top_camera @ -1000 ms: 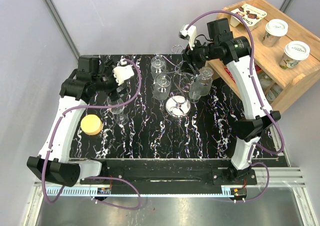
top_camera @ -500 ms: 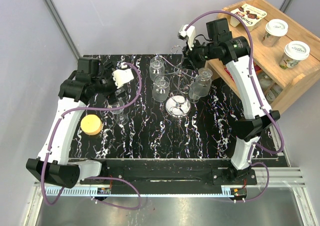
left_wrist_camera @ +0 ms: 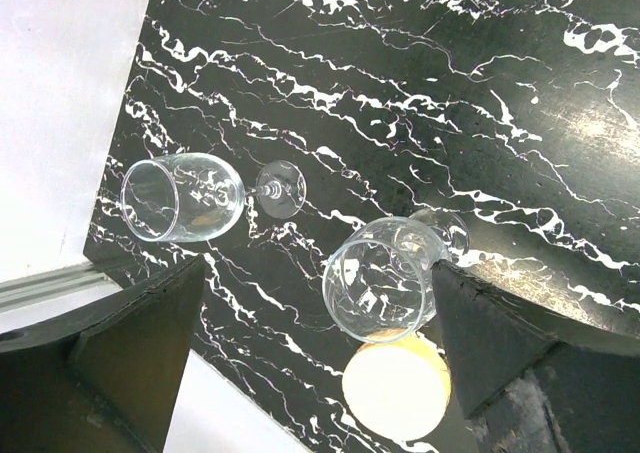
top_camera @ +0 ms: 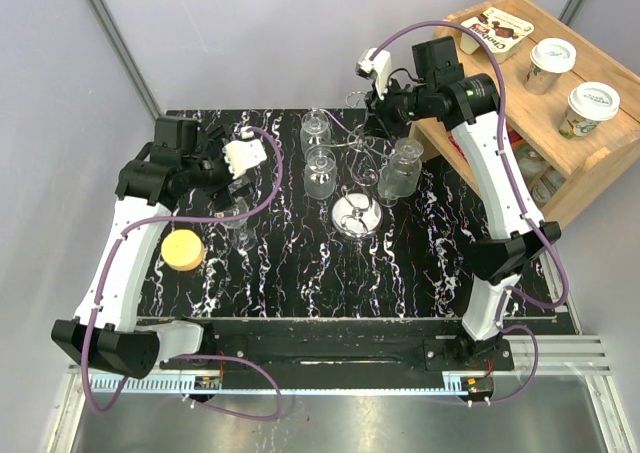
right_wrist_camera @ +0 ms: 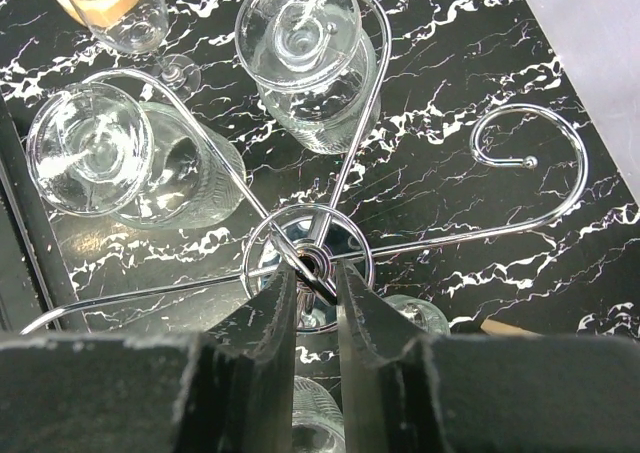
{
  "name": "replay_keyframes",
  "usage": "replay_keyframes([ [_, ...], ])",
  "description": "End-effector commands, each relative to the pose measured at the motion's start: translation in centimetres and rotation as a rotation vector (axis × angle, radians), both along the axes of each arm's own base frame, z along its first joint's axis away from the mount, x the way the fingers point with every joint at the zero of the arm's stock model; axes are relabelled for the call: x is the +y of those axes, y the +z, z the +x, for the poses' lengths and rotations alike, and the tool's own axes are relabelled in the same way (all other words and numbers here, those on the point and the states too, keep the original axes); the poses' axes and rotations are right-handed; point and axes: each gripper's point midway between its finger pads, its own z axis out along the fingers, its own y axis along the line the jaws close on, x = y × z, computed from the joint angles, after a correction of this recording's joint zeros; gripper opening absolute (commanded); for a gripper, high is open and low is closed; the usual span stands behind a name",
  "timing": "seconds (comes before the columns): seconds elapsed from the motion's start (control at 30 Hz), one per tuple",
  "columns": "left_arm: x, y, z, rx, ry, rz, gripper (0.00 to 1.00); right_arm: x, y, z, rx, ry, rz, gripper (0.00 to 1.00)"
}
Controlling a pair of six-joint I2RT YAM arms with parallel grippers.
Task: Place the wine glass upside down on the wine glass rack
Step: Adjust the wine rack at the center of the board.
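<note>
Chrome wire wine glass rack (top_camera: 355,213) is clenched at its post top by the right gripper (right_wrist_camera: 312,273). Left of it, a clear stemmed wine glass (left_wrist_camera: 385,273) is stood upright, stem vertical, under the nearer, spread-fingered left gripper (left_wrist_camera: 312,325).

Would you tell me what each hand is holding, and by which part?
The right hand pinches the wine glass rack at the top of its central post; the left hand is open and holds nothing.
</note>
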Motion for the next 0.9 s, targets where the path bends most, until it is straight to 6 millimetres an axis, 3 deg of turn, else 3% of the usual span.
replay_keyframes([
  [0.0,0.8,1.8,-0.1,-0.060,0.038,0.009,0.99,0.0,0.9,0.0,-0.018,-0.073,0.011,0.00],
  [0.37,1.7,1.8,-0.4,-0.055,0.073,0.040,0.99,-1.5,1.7,-1.6,-0.044,-0.190,0.065,0.00],
  [0.87,2.3,2.3,-0.8,-0.039,0.105,0.065,0.99,-2.4,2.9,-0.9,-0.038,-0.370,0.165,0.00],
])
